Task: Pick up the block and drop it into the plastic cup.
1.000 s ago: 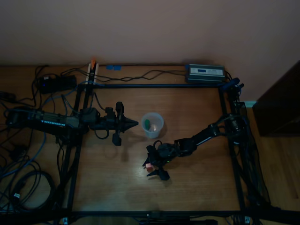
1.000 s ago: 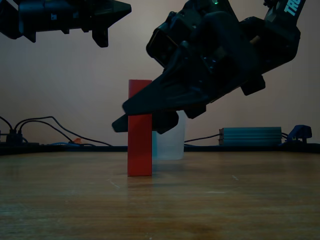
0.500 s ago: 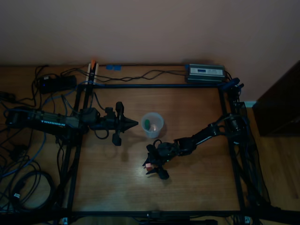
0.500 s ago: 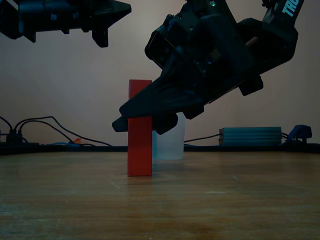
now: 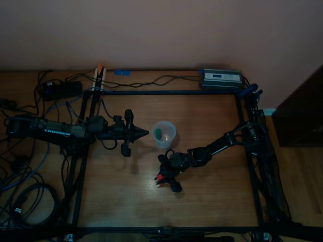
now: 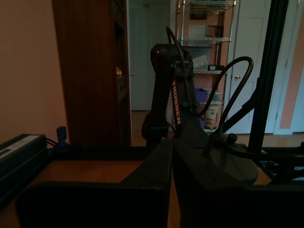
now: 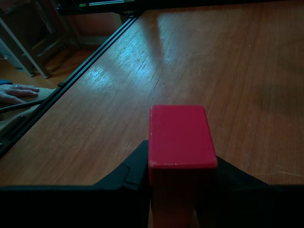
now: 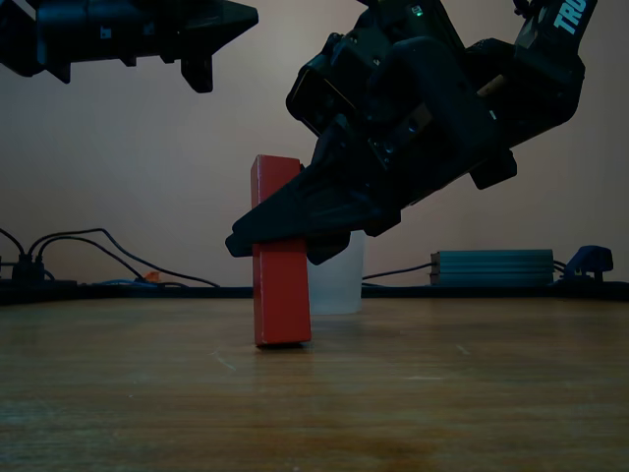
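The block (image 5: 160,177) is a red upright piece (image 8: 280,285) on the wooden table, leaning slightly. My right gripper (image 5: 164,179) is shut on it, one finger on each side of it in the right wrist view (image 7: 180,137). In the exterior view the black fingers (image 8: 295,221) cross its upper half. The plastic cup (image 5: 164,134) stands just behind the block, translucent (image 8: 339,280), with a small green piece (image 5: 158,133) inside. My left gripper (image 5: 144,133) hangs shut above the table to the top view's left of the cup, with nothing between its fingers (image 6: 172,147).
A grey power box (image 5: 220,78) lies at the table's back edge. Cables (image 5: 30,151) pile up off the top view's left side. A black frame (image 5: 166,92) borders the table. A person's hand (image 7: 16,92) rests beyond the frame in the right wrist view.
My right gripper's fingers have closed on the block. The block has shifted a little to the exterior view's right and now leans. The left arm has not moved.
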Robot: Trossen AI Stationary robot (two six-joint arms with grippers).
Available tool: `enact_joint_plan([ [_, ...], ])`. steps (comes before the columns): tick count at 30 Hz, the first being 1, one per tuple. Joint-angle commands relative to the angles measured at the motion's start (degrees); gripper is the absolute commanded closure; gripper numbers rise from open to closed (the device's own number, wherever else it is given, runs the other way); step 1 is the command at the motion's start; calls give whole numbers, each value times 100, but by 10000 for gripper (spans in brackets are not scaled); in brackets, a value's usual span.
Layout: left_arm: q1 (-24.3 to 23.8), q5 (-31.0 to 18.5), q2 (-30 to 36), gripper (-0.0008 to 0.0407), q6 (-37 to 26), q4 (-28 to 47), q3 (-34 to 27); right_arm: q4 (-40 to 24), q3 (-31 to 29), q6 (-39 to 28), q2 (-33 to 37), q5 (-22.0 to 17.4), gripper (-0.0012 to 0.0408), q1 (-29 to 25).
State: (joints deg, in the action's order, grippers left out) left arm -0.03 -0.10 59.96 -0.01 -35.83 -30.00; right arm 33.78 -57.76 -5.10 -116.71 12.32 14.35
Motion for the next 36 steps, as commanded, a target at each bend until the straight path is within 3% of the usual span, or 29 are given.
enact_joint_plan([
  [1, 2, 0, 2, 399, 0, 0, -2, -2, 9, 17, 52, -72, 395, 0],
  [4, 2, 0, 2, 399, 0, 2, -2, -28, 101, 107, 293, -195, 397, 0],
  [10, 2, 0, 2, 399, 0, -4, -2, -577, 638, 319, 1320, -907, 396, -26],
  [22, 2, 0, 2, 399, 0, 0, -2, -664, 2579, -48, 3803, -2205, 396, -234],
  [29, 2, 0, 2, 399, 0, 7, -2, -789, 2835, 208, 4861, -2186, 396, -876],
  [36, 2, 0, 2, 399, 0, -4, -2, -1663, 1871, 684, 4754, -1488, 396, -1690],
])
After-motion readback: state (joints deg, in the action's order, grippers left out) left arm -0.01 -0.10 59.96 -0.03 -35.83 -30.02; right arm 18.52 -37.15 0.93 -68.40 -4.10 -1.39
